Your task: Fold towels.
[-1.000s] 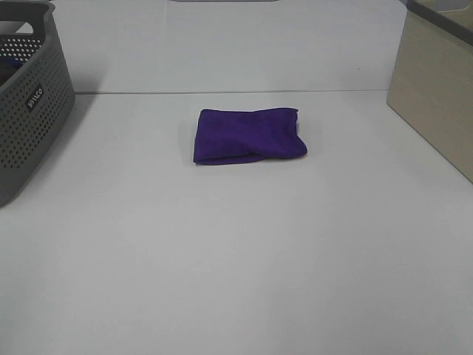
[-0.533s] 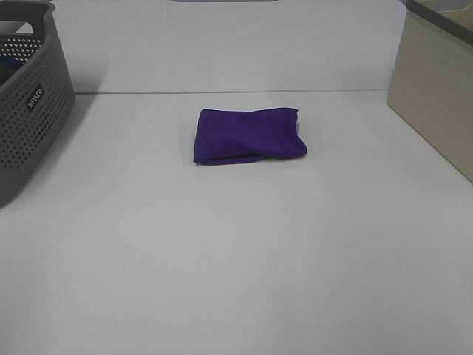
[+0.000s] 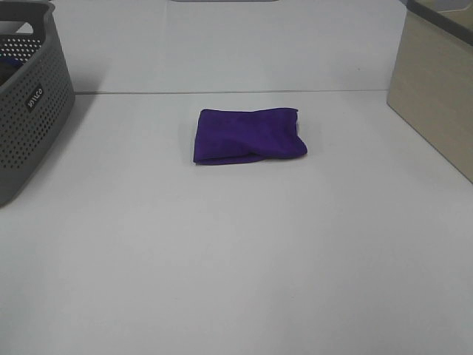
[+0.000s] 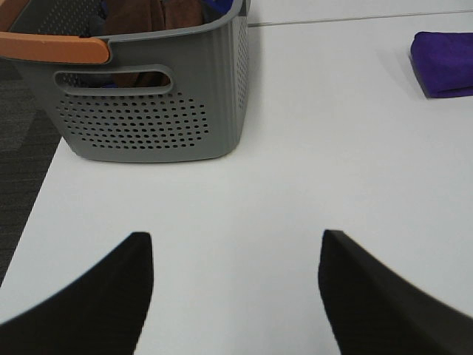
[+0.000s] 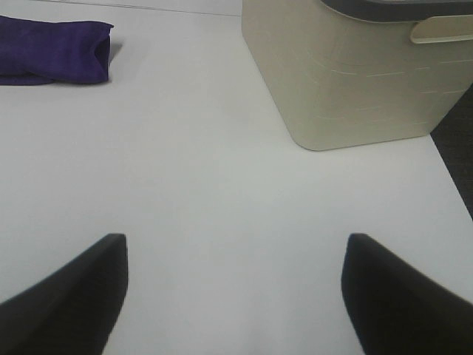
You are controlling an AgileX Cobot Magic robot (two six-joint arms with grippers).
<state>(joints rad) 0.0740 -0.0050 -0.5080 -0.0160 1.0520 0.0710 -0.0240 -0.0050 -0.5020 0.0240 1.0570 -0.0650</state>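
A deep purple towel [image 3: 249,135] lies folded into a small rectangle on the white table, toward the back middle. A bit of white tag shows at its right edge. It also shows in the left wrist view [image 4: 443,63] and the right wrist view [image 5: 53,50]. Neither arm appears in the exterior view. My left gripper [image 4: 235,292] is open and empty over bare table near the grey basket. My right gripper [image 5: 235,292] is open and empty over bare table near the beige bin. Both are far from the towel.
A grey perforated basket [image 3: 29,96] stands at the left edge and holds brown and purple cloths [image 4: 151,15]. A beige bin [image 3: 436,89] stands at the right edge, also in the right wrist view [image 5: 347,74]. Dark floor lies beyond the table's sides.
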